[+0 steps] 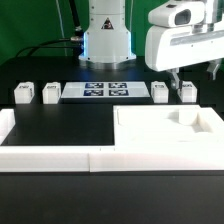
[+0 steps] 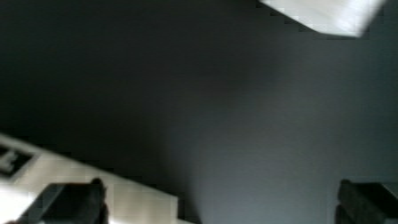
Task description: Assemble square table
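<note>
While all four legs were seen loose in a row flanking the marker board, no joint was made. The top was laid flat inside the border wall, at the exterior view's right. The gripper was held spread and empty above the legs there.

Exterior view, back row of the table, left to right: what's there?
Leg 1 → leg 2 → marker board → leg 3 → leg 4.
</note>
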### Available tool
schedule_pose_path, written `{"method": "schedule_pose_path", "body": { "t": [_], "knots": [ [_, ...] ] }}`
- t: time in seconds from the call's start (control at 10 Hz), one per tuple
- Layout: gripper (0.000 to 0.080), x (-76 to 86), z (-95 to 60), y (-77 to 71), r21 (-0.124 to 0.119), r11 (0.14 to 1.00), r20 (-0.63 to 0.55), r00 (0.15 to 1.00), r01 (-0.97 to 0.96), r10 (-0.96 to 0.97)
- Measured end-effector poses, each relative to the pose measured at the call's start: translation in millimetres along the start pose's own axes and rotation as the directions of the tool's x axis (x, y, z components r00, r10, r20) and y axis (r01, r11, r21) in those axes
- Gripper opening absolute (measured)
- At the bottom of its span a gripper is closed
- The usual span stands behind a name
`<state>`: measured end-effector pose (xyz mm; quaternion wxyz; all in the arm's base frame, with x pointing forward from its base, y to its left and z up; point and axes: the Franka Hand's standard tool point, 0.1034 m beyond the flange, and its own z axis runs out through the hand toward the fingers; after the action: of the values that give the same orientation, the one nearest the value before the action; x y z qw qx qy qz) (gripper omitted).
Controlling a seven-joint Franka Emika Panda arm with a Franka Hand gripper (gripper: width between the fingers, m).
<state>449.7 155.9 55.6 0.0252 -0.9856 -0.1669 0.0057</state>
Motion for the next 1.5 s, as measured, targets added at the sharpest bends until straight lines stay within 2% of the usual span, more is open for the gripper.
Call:
{"method": "schedule_pose_path", "body": {
  "t": [0.1,0.5,0.6,0.7,0.9,1.1,1.2,1.4,1.5],
  "knots": [
    [0.0649,-1.4,1.4,-10.1,0.000,0.998,0.003,0.998,-0.062,0.062],
    [0.0649,-5.1,5.1,-11.0,0.001,0.998,0.007,0.998,-0.065,0.065],
    [0.0649,-21.6,10.0,-12.8,-0.007,0.987,0.112,0.980,-0.163,0.163],
    [0.0649,-34.9,13.3,-18.9,-0.027,0.975,0.242,0.945,-0.222,0.222],
    [0.0649,-45.4,24.7,-26.7,-0.034,0.968,0.420,0.876,-0.247,0.238],
    [0.0649,-41.3,27.0,-26.1,-0.039,0.969,0.508,0.830,-0.244,0.229],
    [0.0649,-48.6,26.1,-25.1,-0.052,0.970,0.597,0.771,-0.239,0.222],
    [0.0649,-49.9,29.2,-25.6,-0.059,0.971,0.687,0.696,-0.233,0.209],
    [0.0649,-58.4,29.1,-28.0,-0.072,0.972,0.771,0.605,-0.225,0.197]
  ]
}}
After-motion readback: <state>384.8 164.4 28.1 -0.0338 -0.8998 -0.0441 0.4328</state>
